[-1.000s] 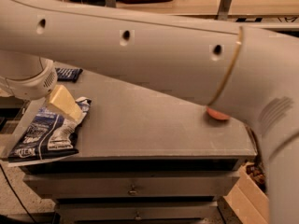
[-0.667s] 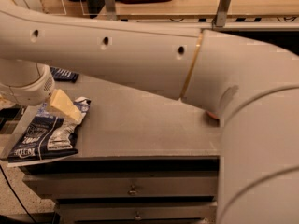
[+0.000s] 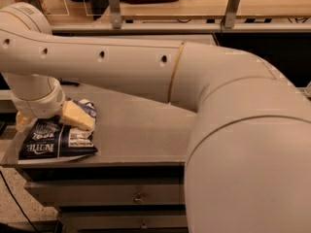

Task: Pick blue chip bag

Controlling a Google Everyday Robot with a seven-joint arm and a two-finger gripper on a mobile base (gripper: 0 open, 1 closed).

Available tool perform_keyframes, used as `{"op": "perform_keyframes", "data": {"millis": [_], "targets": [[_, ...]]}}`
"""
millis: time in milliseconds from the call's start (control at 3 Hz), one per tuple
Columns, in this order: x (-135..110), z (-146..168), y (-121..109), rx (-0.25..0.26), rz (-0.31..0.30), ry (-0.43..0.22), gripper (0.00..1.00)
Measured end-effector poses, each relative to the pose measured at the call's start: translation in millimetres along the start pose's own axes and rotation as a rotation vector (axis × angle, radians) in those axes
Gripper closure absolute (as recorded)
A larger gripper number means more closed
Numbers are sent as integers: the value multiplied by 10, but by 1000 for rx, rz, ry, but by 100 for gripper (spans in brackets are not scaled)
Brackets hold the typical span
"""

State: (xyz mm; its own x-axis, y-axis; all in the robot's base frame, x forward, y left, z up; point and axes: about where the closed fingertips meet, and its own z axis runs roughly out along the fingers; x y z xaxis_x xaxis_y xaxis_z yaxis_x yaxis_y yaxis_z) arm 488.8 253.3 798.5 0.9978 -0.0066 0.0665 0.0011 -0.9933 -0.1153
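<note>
Cream two-finger gripper (image 3: 48, 120) with tan pads (image 3: 77, 115) down at the left end of the grey metal tabletop (image 3: 146, 130), spread wide, one pad lying on the large crumpled dark navy foil chip bag (image 3: 56, 142) with white lettering, the other at its left edge. Bag flat by the front left corner, upper part hidden under the wrist. Thick cream robot arm (image 3: 146, 67) stretched across from the right, grey drawers (image 3: 121, 193) below, wooden shelf (image 3: 194, 4) behind.
</note>
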Motion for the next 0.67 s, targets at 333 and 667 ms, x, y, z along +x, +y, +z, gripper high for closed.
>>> {"op": "perform_keyframes", "data": {"millis": [333,667], "targets": [[3,-34,0,-1,-2,-4,41],[8,-111,-10,0,-2,-4,64]]}}
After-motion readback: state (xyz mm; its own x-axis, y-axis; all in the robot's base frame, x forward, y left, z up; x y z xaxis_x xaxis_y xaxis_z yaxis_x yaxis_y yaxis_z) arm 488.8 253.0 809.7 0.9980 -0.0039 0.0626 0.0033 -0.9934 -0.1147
